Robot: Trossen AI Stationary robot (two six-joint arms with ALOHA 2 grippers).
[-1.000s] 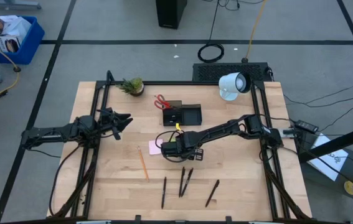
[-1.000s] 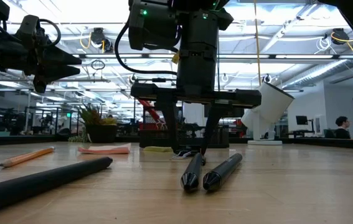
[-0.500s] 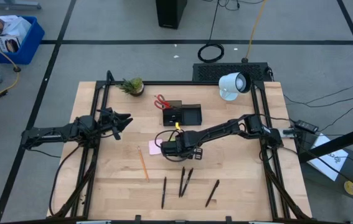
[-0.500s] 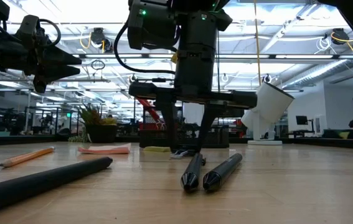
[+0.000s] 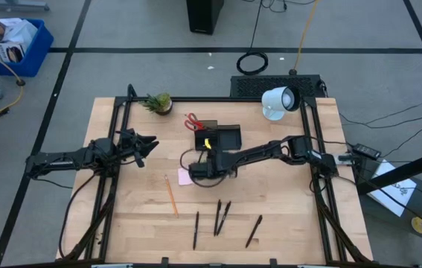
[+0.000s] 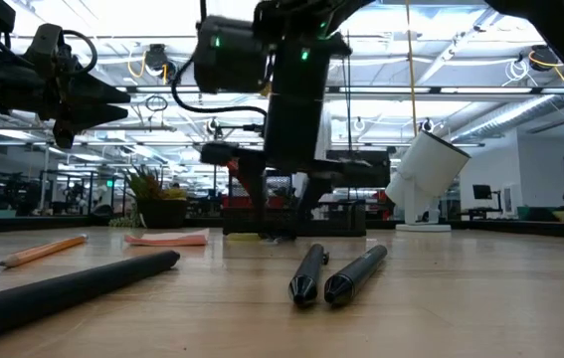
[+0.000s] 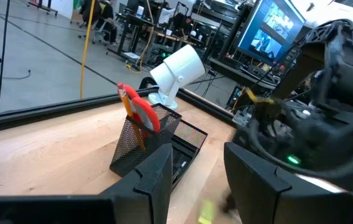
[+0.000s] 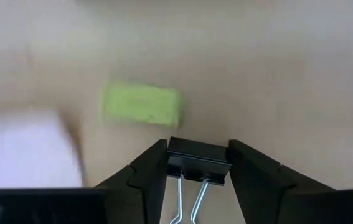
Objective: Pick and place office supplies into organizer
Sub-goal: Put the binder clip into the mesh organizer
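Note:
My right gripper (image 5: 202, 167) hangs over the mid-table, just near of the black organizer (image 5: 219, 137), and is shut on a black binder clip (image 8: 198, 163). Below it on the wood lie a yellow-green piece (image 8: 142, 104) and the pink sticky-note pad (image 5: 185, 177). Red-handled scissors (image 7: 140, 109) stand in the organizer's mesh cup (image 7: 140, 144). An orange pencil (image 5: 171, 195) and several black pens (image 5: 221, 217) lie flat near the front edge. My left gripper (image 5: 148, 144) waits open at the table's left, pointing level. My right gripper pinches the binder clip's black body (image 8: 198, 155) between its two fingers, which press on the body's two ends. The fingers slant steeply down from above. The clip's wire handles (image 8: 185, 205) run back between the fingers. The clip is lifted clear of the table.
A small potted plant (image 5: 158, 102) stands at the far left and a white lamp-like device (image 5: 279, 101) at the far right. A black frame (image 5: 114, 149) runs along the table's sides. Bare wood lies right of the organizer.
My right gripper has risen from the table with the binder clip and gone toward the far edge and the organizer, rolling its wrist as it went. The clip, on the wood a second ago, is now lifted clear.

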